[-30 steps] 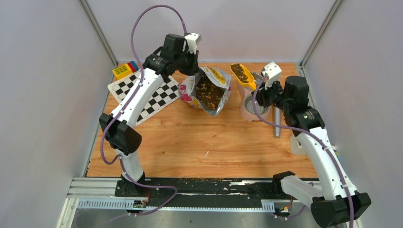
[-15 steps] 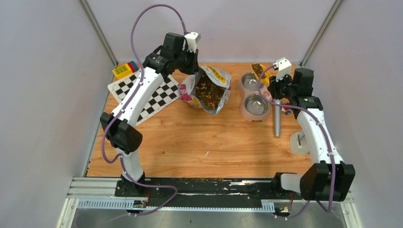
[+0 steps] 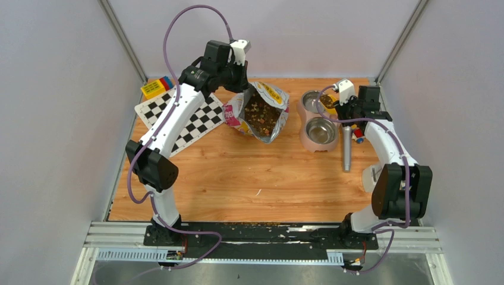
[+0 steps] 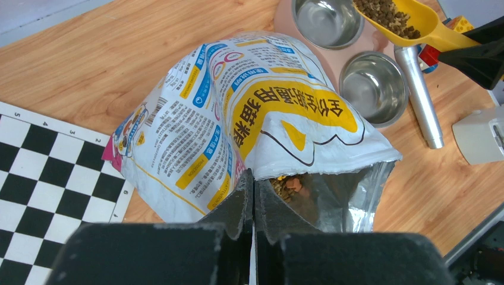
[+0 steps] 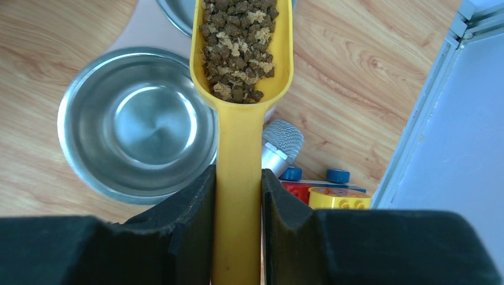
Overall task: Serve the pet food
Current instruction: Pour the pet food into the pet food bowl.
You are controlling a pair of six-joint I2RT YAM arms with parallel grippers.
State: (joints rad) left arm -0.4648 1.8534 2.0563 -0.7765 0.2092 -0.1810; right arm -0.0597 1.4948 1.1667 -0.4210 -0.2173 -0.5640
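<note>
The bag (image 3: 260, 111) stands open on the table (image 3: 238, 178), mouth tilted toward the near edge, with brown pet food (image 3: 260, 117) visible inside against its foil lining. To its right, the pink feeder (image 3: 304, 141) carries two steel bowls: the rear bowl (image 4: 327, 21) and the front bowl (image 4: 371, 86) both show bare metal bottoms. The yellow scoop (image 5: 241, 124) is loaded with a heap of pet food (image 5: 238, 47). The left arm (image 3: 172, 124) rises from its base, reaches to the rear of the table and bends its wrist down over the back of the bag. The left jaws are pressed together, pinching the rim of the bag at its mouth. The right arm (image 3: 386, 142) is folded with its elbow raised near the right edge of the table, forearm running rearward to the right side of the feeder. The right jaws pinch the handle of the scoop from both sides. The loaded head of the scoop lies directly ahead of the right jaws, held roughly level above the feeder, with its tip over the right rim of the rear bowl. A metal cylinder (image 3: 346, 148) lies on the table just right of the feeder, toy blocks (image 5: 333, 196) beside it, and a checkerboard (image 3: 190, 122) lies left of the bag.
</note>
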